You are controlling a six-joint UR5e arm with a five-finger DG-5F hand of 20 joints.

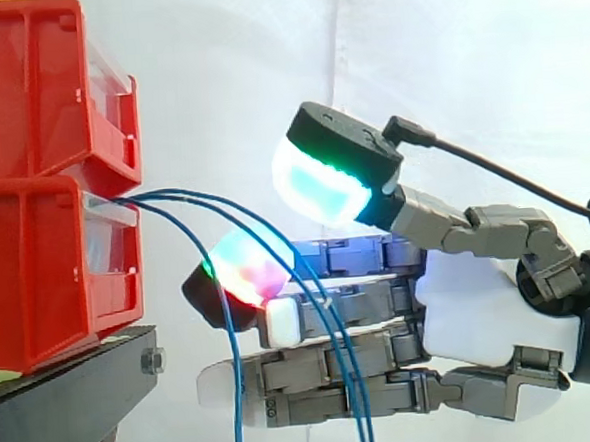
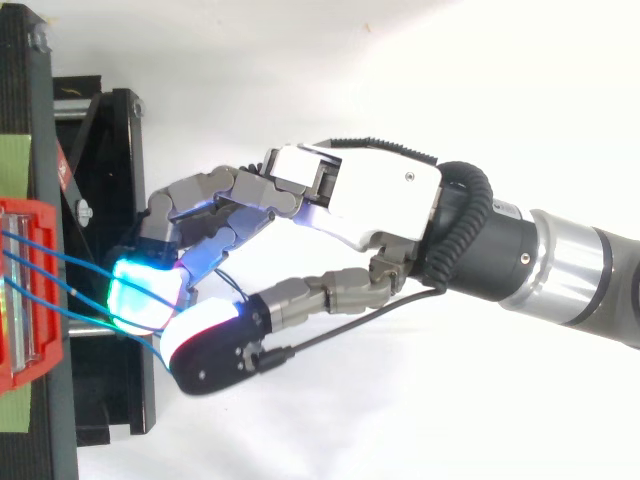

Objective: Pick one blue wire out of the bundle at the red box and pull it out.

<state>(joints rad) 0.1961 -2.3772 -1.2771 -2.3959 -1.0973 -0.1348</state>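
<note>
1. A white curtain [image 1: 465, 50] hangs behind everything. At the left, two red bins are stacked, the upper bin [image 1: 26, 87] on the lower bin [image 1: 38, 277], and both sit on a black stand [image 1: 74, 380].
2. The blue wires [image 1: 163, 196] leave the front lip of the lower bin close together. They then fan out to the right and hang down past the bottom of the side view.
3. One wire drops steeply just beside the bin's front. The others arc farther out and fall across the hand's lower fingers as seen from the side.
4. The hand [image 1: 471, 310] reaches in from the right, with its palm well clear of the bins and its fingers pointing toward them.
5. The hand is partly closed. In the side view the thumb [image 1: 327, 174], glowing white, cyan and green, stands high above the fingers with a clear gap under it.
6. One raised fingertip [image 1: 240, 272] glows green, cyan and red. It lies just below the arc of the outer wires, near the lower bin's front.
7. The remaining fingers lie nearly straight beneath it, with pale pads.
8. From above, the hand [image 2: 370, 195] hovers over the edge of the stand [image 2: 120, 150]. The wires run from the red bin [image 2: 45, 215] over the glowing finger pad and in under the thumb's pad.
9. The wires seem to pass between the thumb and the fingers. I cannot tell whether any pad actually touches one, since the glow and the overlap hide the contact.
10. No wire is visibly pinched, and the bundle sits at the bin.
</note>
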